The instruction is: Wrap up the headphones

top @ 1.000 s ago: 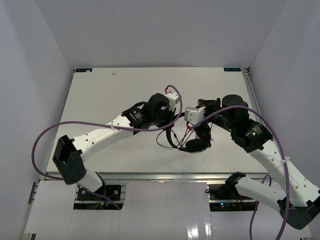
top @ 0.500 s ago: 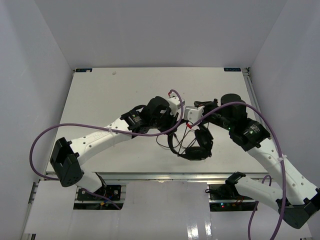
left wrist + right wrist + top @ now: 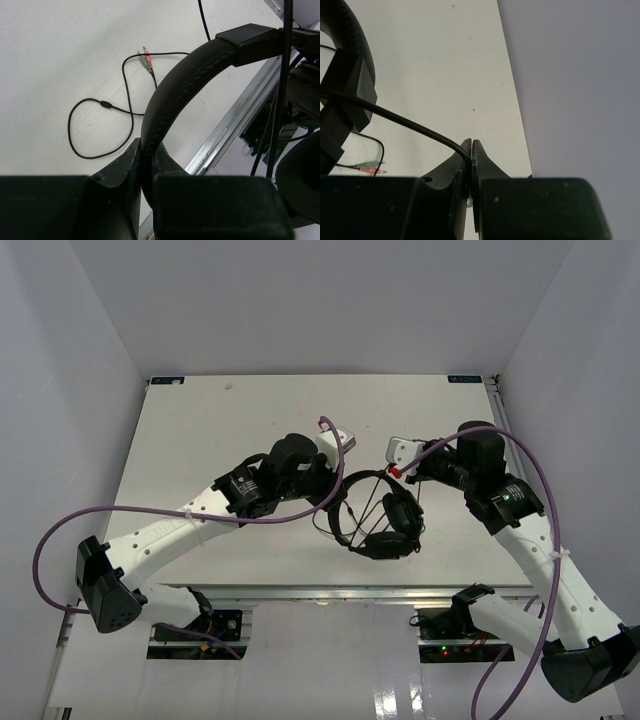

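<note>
Black headband is clamped in left gripper. Right wrist view alone shows right gripper pinching the cord.

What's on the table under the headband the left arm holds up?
Loose loops of the thin cord and its green and red plugs on the table. The left fingers hide what's nearest.
</note>
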Controlling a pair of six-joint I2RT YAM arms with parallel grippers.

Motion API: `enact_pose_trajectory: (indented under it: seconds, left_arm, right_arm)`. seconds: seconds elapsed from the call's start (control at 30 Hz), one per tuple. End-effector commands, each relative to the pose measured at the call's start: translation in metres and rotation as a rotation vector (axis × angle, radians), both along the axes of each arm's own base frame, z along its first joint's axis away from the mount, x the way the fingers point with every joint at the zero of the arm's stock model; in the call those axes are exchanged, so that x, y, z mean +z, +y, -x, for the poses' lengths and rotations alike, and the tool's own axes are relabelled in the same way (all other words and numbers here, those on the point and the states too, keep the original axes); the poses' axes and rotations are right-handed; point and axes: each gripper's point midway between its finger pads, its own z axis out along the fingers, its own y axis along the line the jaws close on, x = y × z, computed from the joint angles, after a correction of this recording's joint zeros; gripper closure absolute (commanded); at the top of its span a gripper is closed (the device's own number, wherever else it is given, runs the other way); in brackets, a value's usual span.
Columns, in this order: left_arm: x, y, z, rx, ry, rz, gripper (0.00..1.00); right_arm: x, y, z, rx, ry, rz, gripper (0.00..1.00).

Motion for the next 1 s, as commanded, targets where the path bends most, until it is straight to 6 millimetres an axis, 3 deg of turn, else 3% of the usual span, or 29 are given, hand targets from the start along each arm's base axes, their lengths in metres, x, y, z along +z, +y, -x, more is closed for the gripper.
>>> enact_pose_trajectory:
  seconds: [0.0, 0.33, 0.53, 0.97]
  left_arm:
    - [0.016, 0.006, 0.014, -0.032, -0.015, 0.035, 1.00]
    - [0.014, 0.007, 0.008, -0.009, -0.022, 0.014, 1.00]
    - [0.014, 0.005, 0.006, -0.005, -0.021, 0.013, 1.00]
    - [0.053, -0.004, 0.025, -0.082, -0.002, 0.127, 1.00]
  right_arm:
    - [0.031, 0.000, -0.005, 0.003, -0.036, -0.120, 0.92]
    - [0.031, 0.004, 0.008, 0.052, 0.023, -0.194, 0.92]
    - [0.027, 0.002, 0.006, 0.046, 0.034, -0.196, 0.92]
    - [-0.004, 0.012, 0.008, 0.094, 0.186, -0.260, 0.92]
